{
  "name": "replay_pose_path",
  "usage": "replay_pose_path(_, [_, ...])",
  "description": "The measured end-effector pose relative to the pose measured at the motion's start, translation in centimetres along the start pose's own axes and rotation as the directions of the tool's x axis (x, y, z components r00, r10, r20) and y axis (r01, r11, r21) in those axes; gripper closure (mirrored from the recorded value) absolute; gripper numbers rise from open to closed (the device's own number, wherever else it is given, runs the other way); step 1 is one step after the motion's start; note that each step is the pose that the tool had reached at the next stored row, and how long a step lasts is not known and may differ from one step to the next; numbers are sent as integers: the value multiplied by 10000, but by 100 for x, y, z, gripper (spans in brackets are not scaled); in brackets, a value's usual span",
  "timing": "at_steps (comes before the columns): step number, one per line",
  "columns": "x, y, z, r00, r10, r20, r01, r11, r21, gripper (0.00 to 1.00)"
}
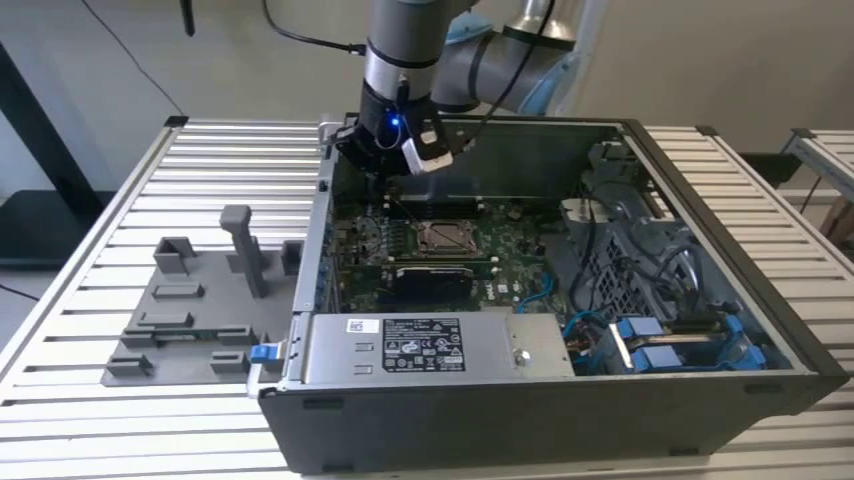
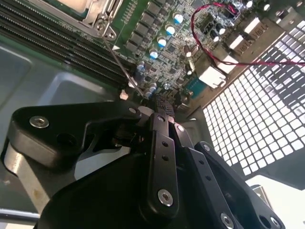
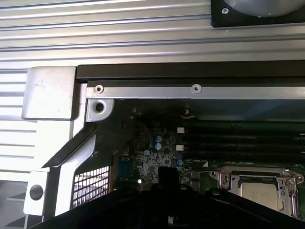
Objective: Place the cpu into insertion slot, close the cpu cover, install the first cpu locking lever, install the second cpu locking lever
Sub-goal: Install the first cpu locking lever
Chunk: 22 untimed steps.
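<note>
The insertion slot [image 1: 445, 237] sits mid-board inside the open computer case. In the first wrist view the silver-tan cpu [image 3: 259, 194] lies in it, with the metal cpu cover [image 3: 252, 172] framing it. A thin wire locking lever [image 2: 121, 64] runs from the socket corner [image 2: 90, 12] toward my fingertips. My gripper [image 2: 162, 102] hovers over the board's far corner on the exterior view's left, away from the socket. Its dark fingers [image 2: 159, 143] are pressed together, and the lever's end lies right beside them. The gripper [image 1: 384, 175] hangs low inside the case.
The perforated case wall [image 2: 267, 109] and a red wire [image 2: 214, 52] are close to the fingers. Dark memory slots [image 3: 238, 143] run beside the socket. A power supply [image 1: 414, 345] and blue cables [image 1: 667, 340] sit nearer. A grey fixture [image 1: 187, 310] stands outside the case.
</note>
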<state>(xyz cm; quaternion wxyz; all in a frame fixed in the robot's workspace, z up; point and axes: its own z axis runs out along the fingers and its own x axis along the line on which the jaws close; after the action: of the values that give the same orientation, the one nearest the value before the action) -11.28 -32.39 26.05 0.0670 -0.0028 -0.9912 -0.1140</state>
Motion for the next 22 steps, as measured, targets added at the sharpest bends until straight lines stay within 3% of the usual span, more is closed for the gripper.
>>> replay_pose_path(3, [-18,-7,10,9998,43,-208,-43,10000,-19,89])
replay_pose_path(5, [-38,-9,15,9996,52,-268,-53,10000,-43,89])
replay_pose_path(19, [-75,-42,148,9995,34,-314,-41,9998,-211,89])
replay_pose_path(22, [-86,-43,152,9995,30,-317,-37,9997,-227,89])
